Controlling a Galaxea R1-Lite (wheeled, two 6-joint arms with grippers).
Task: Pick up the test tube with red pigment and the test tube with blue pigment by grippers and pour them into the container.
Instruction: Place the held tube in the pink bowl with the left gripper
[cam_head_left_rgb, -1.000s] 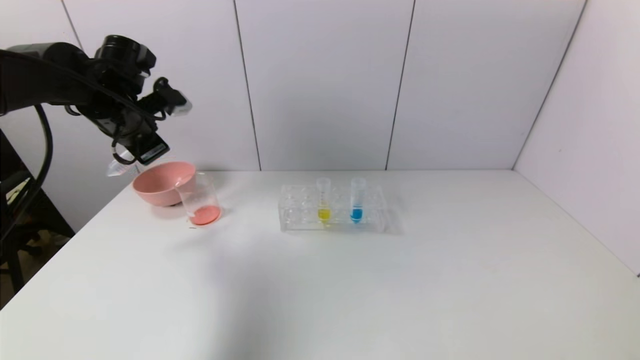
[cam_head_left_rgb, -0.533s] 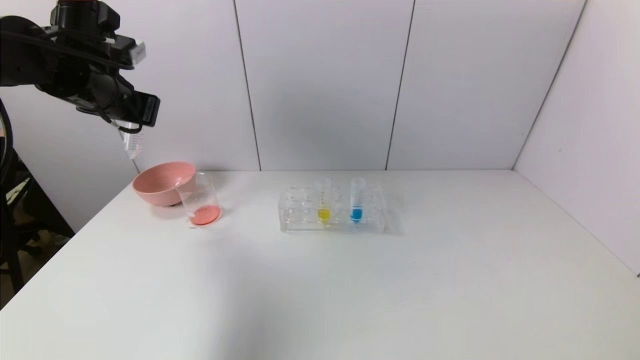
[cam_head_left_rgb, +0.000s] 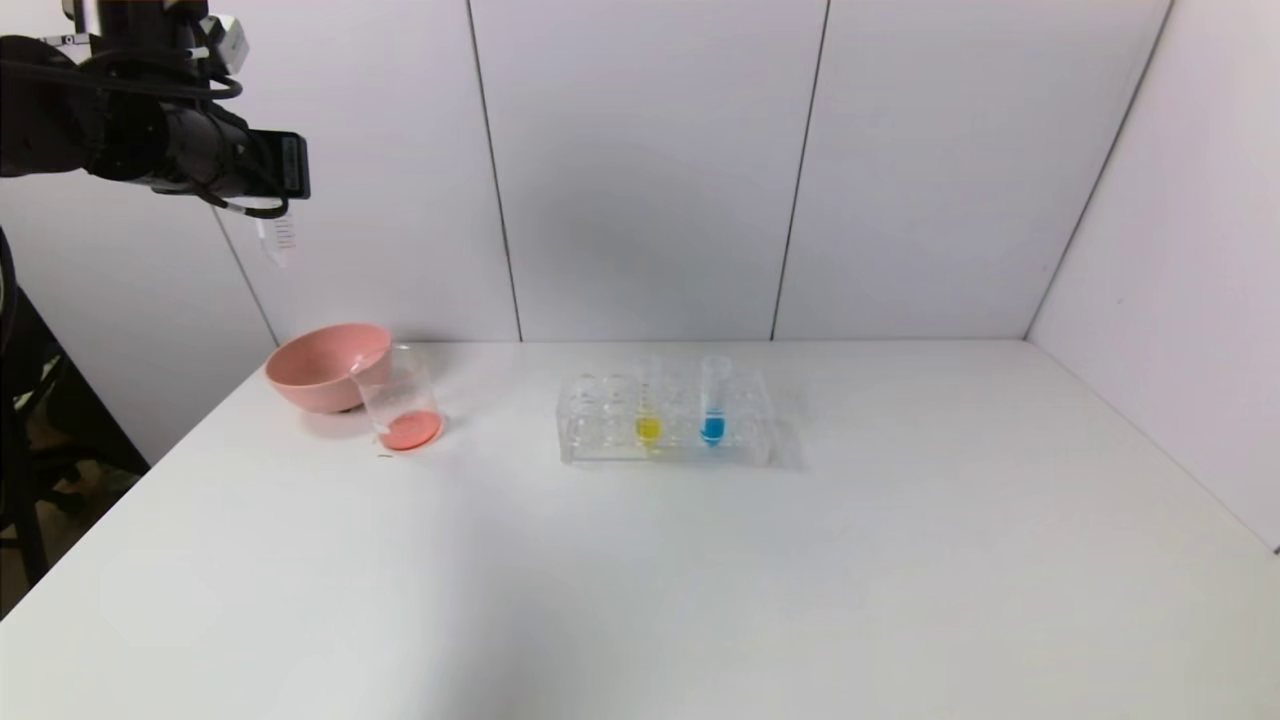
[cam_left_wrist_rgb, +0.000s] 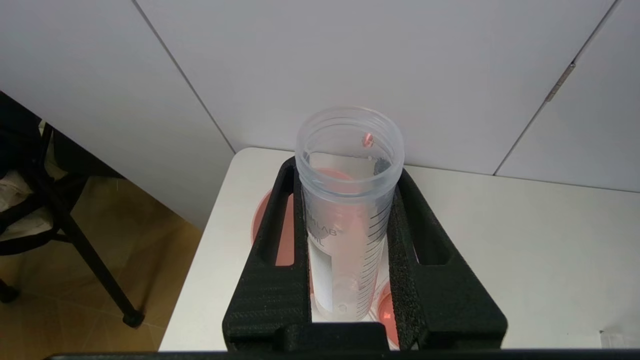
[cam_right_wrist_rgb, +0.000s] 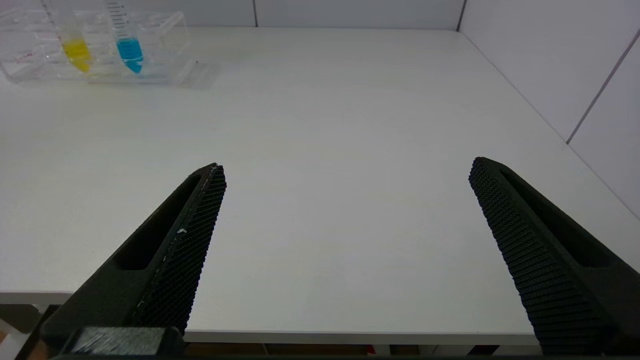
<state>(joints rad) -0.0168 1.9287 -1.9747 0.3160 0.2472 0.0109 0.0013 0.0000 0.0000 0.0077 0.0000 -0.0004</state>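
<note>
Jaws of the left gripper (cam_left_wrist_rgb: 350, 260) clamped flat on both sides of the test tube with red pigment (cam_left_wrist_rgb: 348, 210), now emptied save a red droplet near its rim; held upright high at the far left, above the pink bowl (cam_head_left_rgb: 325, 365). Jaws of the right gripper (cam_right_wrist_rgb: 345, 250) spread wide, holding nothing, hovering over the near right part of the table (cam_head_left_rgb: 700, 580).

Red liquid already pooled in the container (cam_head_left_rgb: 400, 405), just beside the bowl on its near right. Judged: red half done, spent tube to be put away next. Best lowered slowly, kept vertical so the last drop stays inside, released only once low in the bowl or seated in the rack (cam_head_left_rgb: 665, 420).

The test tube with blue pigment (cam_head_left_rgb: 713, 405) upright in the rack at mid table, just right of the yellow tube (cam_head_left_rgb: 648, 410). For that one: approach from the right, close on the bare upper wall, lift straight up clear of its neighbour.
</note>
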